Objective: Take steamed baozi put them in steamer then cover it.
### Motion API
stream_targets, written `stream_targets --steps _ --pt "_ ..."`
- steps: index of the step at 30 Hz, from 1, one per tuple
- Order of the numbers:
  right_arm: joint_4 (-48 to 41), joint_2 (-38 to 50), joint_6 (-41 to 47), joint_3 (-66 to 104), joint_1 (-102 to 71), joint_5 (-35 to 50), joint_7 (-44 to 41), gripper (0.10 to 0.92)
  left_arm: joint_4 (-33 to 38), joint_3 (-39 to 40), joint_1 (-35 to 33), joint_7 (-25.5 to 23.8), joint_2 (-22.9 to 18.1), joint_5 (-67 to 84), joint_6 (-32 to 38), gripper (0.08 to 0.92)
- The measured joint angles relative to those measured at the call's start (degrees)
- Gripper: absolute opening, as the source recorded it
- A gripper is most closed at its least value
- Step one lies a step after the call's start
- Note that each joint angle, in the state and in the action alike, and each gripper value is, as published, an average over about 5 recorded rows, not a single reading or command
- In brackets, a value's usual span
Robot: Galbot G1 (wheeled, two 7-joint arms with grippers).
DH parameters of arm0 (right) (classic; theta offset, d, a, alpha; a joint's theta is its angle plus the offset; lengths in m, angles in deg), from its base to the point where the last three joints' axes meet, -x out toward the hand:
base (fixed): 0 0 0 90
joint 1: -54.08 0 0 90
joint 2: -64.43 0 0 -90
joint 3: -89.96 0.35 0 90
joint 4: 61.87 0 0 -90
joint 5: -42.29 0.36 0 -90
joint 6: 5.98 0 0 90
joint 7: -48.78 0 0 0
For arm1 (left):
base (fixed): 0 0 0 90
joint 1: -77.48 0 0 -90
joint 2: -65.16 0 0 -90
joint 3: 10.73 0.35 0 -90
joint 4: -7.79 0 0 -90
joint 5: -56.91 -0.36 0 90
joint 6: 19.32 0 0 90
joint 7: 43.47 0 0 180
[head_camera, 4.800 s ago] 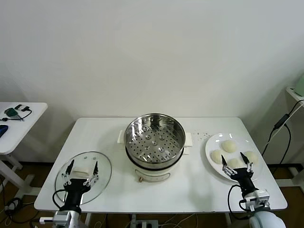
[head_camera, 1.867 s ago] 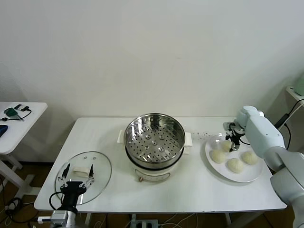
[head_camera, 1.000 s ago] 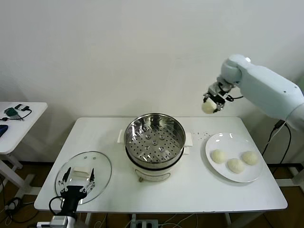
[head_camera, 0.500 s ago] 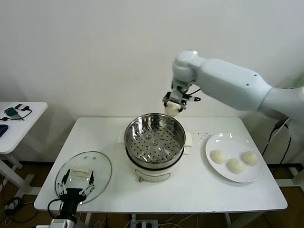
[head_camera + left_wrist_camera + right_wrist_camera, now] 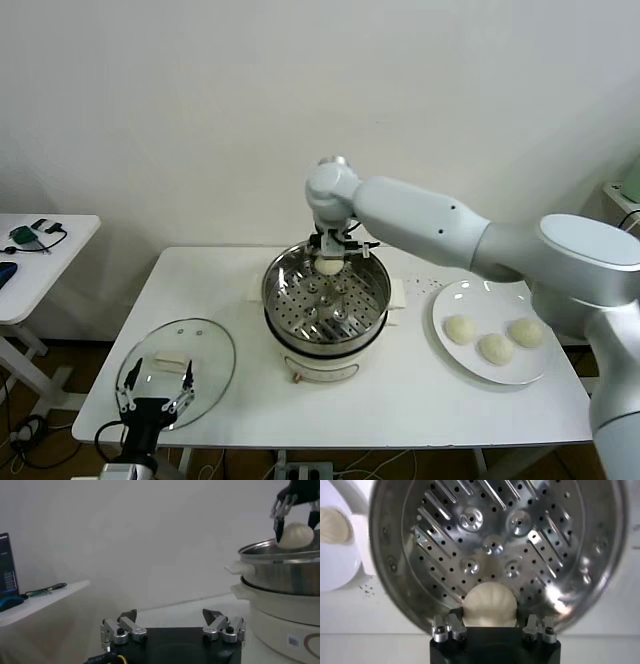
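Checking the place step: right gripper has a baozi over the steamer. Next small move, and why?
Probably lower it a little, then release. The right gripper holds the baozi above the steamer, near the far rim; the perforated tray below is bare.

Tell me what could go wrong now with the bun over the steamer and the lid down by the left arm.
1. The right gripper holds the baozi near the back rim of the steamer; released there, it might clip the rim or roll against the wall.
2. The left gripper hangs open at the table's front edge above the cover, so any forward move could nudge the glass.
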State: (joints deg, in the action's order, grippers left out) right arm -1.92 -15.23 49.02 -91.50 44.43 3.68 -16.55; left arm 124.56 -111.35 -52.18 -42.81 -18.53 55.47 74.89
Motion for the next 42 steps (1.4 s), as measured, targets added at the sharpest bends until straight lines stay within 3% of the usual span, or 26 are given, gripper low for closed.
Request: stream_targets --steps 3,10,22,31,42 --pt "-0.87 -0.47 -0.42 0.35 -1.08 -1.18 0.28 0.707 -0.2 0.0 0.04 0.04 0.0 0.06 0.0 0.823" --pt "-1.6 -0.77 -0.88 1.05 -2.01 -2.02 0.63 0.814 -0.43 -0.09 0.04 0.08 0.01 0.09 0.0 0.823" --pt "1.87 2.12 -1.67 0.5 2.58 3.38 -0.77 0.823 0.03 0.0 -0.04 0.09 0.0 -0.05 -0.17 0.823" --pt "6.97 10.7 3.89 -7.45 13.83 19.78 -0.73 0.823 0.93 0.17 -0.69 0.08 0.02 -0.41 -0.44 0.823" --pt "9.3 26.22 26.47 -20.37 23.33 45.75 1.62 0.823 1.77 1.15 -1.07 0.28 0.26 -0.59 -0.79 0.823"
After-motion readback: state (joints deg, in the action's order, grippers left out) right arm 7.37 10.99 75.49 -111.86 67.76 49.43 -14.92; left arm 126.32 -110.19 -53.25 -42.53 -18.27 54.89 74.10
